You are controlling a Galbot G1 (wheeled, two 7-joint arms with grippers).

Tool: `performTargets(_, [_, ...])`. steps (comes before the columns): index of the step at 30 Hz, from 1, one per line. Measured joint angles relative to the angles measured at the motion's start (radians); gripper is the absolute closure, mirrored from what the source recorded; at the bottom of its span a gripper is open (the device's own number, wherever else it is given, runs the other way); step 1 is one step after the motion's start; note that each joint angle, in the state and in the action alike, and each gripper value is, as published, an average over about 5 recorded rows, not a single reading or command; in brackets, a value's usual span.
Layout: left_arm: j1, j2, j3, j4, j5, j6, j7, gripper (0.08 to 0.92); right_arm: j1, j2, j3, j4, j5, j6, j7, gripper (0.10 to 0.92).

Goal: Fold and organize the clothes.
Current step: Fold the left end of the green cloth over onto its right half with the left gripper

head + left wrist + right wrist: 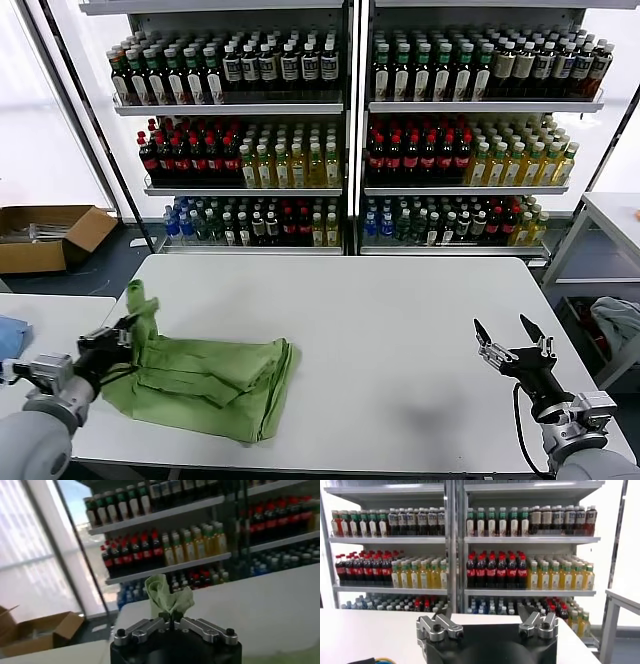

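Note:
The light green clothes [205, 382] lie bunched in folds on the left part of the white table [400, 330]. My left gripper [128, 330] is at the shirt's left edge, shut on a pinch of green fabric that stands up as a crumpled tuft [140, 305]. In the left wrist view the gripper [170, 616] has its jaws together on that tuft of the clothes [167, 596]. My right gripper [510, 332] hovers open over the table's right side, far from the shirt, with nothing between its fingers; the right wrist view shows it [482, 612] spread wide.
A blue cloth [12, 335] lies on a side table at the far left. A cardboard box [45, 235] sits on the floor behind it. Shelves of bottles [350, 130] stand beyond the table. Another table [615, 215] and a grey-white cloth [618, 320] are at the right.

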Motion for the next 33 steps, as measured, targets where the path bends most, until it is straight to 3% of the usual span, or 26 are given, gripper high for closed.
performTargets(11, [0.007,-0.091,0.19,-0.068,0.089,0.024,-0.005,0.901,-0.021,0.01,-0.011,0.007,-0.016,0.002,-0.006,0.203])
performTargets(26, [-0.075,-0.249,0.424,-0.031,0.049,0.073,-0.091,0.895,-0.035,0.027,-0.046,0.025,-0.049,-0.002,-0.004,0.203])
performTargets(33, [-0.101,-0.299,0.478,-0.044,-0.014,0.079,-0.125,0.749,-0.027,0.04,-0.064,0.023,-0.066,-0.003,-0.001,0.203])
